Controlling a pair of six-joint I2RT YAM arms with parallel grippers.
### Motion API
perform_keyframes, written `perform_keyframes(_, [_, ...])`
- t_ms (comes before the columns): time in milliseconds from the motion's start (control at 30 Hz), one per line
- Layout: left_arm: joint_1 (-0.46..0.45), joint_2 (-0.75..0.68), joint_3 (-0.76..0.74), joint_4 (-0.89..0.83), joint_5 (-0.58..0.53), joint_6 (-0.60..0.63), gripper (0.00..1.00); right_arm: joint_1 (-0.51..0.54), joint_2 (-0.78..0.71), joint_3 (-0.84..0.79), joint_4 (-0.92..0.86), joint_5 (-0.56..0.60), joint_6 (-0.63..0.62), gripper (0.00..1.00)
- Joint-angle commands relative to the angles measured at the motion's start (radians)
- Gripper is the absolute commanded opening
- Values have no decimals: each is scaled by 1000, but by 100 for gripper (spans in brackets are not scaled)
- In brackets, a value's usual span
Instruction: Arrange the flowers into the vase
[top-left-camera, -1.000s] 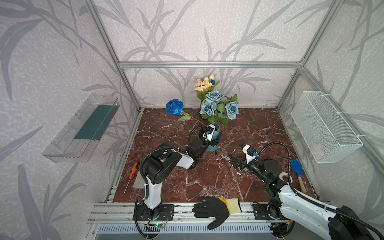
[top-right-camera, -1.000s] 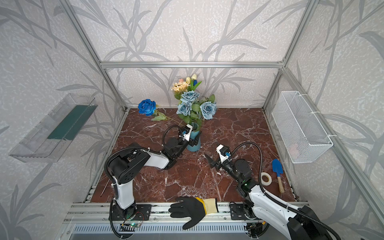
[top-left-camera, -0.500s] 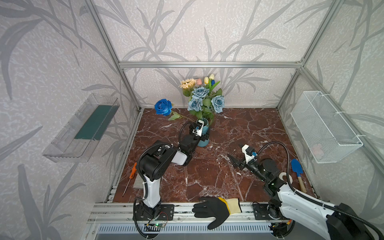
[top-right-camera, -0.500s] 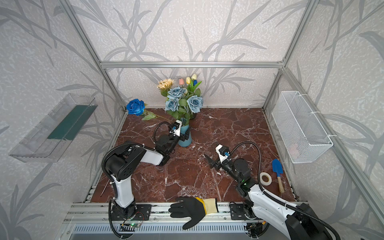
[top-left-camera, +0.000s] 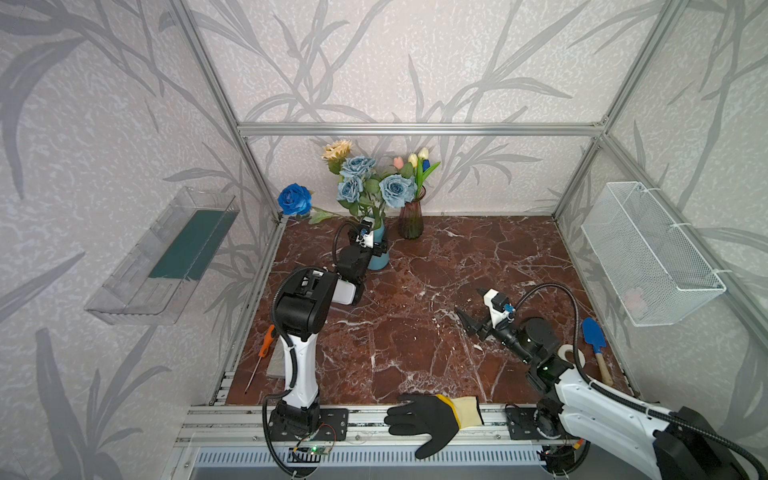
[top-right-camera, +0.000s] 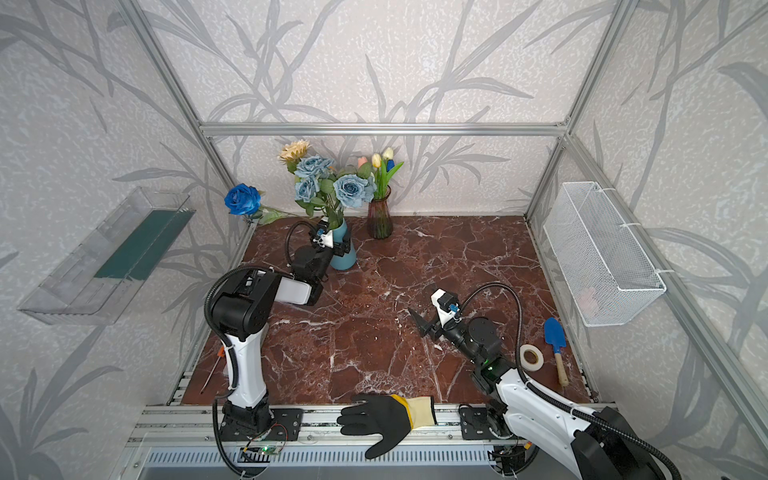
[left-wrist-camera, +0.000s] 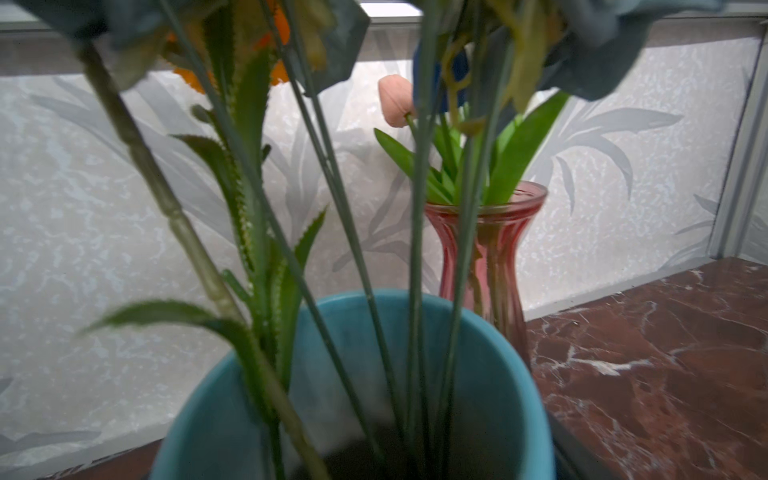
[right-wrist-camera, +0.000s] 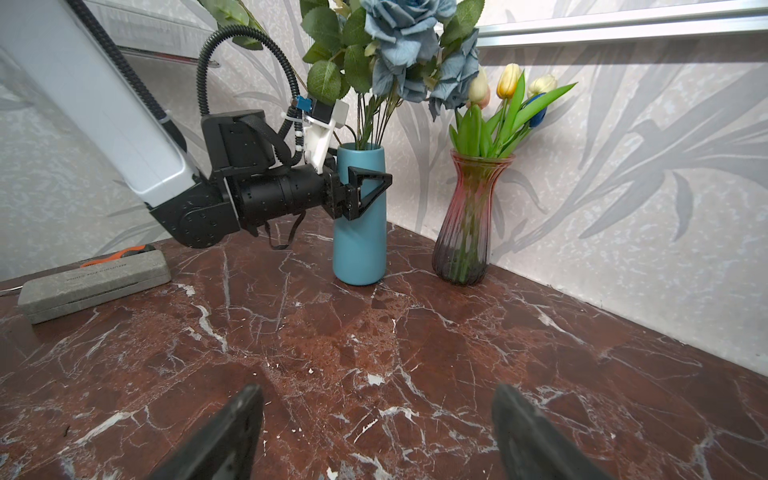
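I find the left hand (right-wrist-camera: 368, 183) clamped across a tall teal cylindrical vase (right-wrist-camera: 360, 249), which stands upright. The artificial green-stemmed flowers (top-left-camera: 365, 183) rise from that vase directly above the hand. A ribbed pink glass vase (right-wrist-camera: 469, 232) of tulips stands just beyond it. The right hand (right-wrist-camera: 379, 392) is spread wide and holds nothing, low over the red marble table (right-wrist-camera: 374, 332) and well apart from both vases.

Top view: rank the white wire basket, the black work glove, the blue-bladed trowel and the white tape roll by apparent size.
1. white wire basket
2. black work glove with yellow cuff
3. blue-bladed wooden-handled trowel
4. white tape roll
The basket hangs on the side wall, perhaps nearer the camera, so its lead may be overstated.
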Motion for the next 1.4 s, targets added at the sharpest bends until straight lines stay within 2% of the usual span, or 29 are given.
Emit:
perform_keyframes(0, [38, 49, 111, 25, 37, 16, 0, 5, -7, 20, 28, -3, -6, 86])
perform_keyframes(233, [94, 189, 332, -51, 40, 0, 0, 5, -9, 20, 28, -11, -6, 86])
perform_keyframes(533, [123, 296, 564, -215, 90, 10, 0, 5, 2, 23, 33, -16, -9, 86])
perform_keyframes(633, [124, 318, 615, -270, 109, 16, 0, 5, 6, 24, 34, -18, -10, 86])
perform_keyframes(733, [123, 316, 602, -251, 119, 19, 0, 5, 3, 25, 35, -19, -11, 86])
perform_keyframes(767, [122, 310, 589, -244, 120, 19, 4, 5, 3, 24, 33, -20, -11, 86])
perform_keyframes(833, [122, 289, 552, -217, 117, 21, 34, 5, 2, 24, 30, -17, -13, 86])
perform_keyframes(933, [123, 259, 507, -200, 127, 40, 65, 5, 2, 27, 33, -22, -11, 86])
perform_keyframes(967, [123, 249, 497, -204, 127, 47, 71, 5, 2, 26, 33, -23, -12, 86])
perform_keyframes(1033, [123, 230, 471, -199, 117, 58, 98, 5, 5, 26, 36, -28, -10, 86])
perform_keyframes(1200, [125, 191, 414, -168, 89, 81, 99, 5, 4, 27, 38, -29, -10, 86])
perform_keyframes(1367, [136, 159, 408, -244, 116, 80, 99, 5, -3, 28, 33, -20, -11, 86])
